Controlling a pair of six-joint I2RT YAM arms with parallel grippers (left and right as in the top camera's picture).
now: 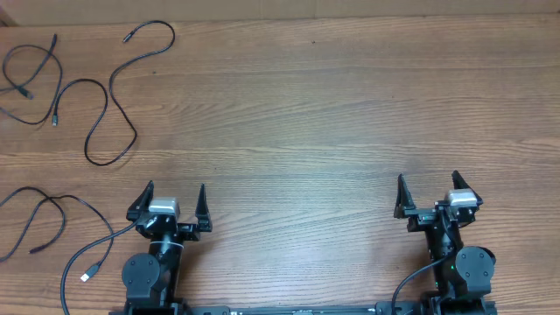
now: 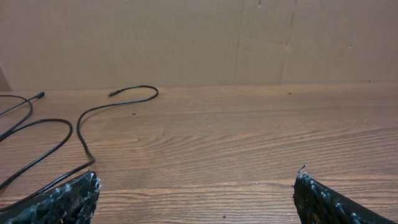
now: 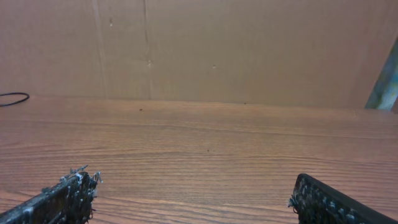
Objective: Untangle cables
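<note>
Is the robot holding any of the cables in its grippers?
No, nothing is held. The left gripper and right gripper are both open and empty. The cables lie on the table.

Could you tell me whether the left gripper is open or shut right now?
Open: the left gripper has its fingers wide apart, holding nothing.

— We see thin black cables [image 1: 112, 83] lying loose and flat, all on the left side, don't we?
— We do. One snakes in wide S-bends at the far left. Another loops close beside it in the corner. Nearer us, more cord curls at the left edge, one end a silver plug [image 1: 86, 276].
</note>
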